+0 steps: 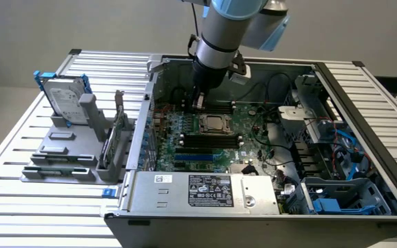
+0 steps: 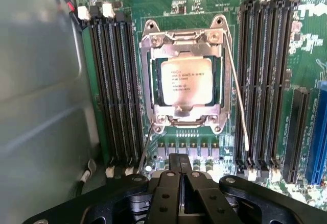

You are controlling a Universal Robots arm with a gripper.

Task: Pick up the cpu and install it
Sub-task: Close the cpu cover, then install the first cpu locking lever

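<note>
Exterior view: arm point(image 1: 220, 39) upright, gripper point(image 1: 198, 105) low beside seated cpu point(image 1: 214, 123)

A silver slatted aluminium table point(image 1: 12, 160) carries an open dark-grey metal computer case point(image 1: 254, 227) and, just beside it on the exterior view's left, a grey plastic holder rack point(image 1: 54, 174).

Exterior cam sits up high and a fair way back, looking down at an angle on the whole open computer case point(image 1: 142, 129), the slatted table point(image 1: 19, 206) and the arm point(image 1: 219, 31), with the gripper point(image 1: 200, 101) hanging over the motherboard point(image 1: 184, 147). Wrist cam rides right behind the gripper point(image 2: 182, 175) and stares straight down past it, super close to the board. Both catch the cpu point(image 1: 214, 123) point(image 2: 186, 81) just beyond the gripper's tip, plus the memory slots point(image 1: 209, 139) point(image 2: 117, 81) flanking it.
</note>
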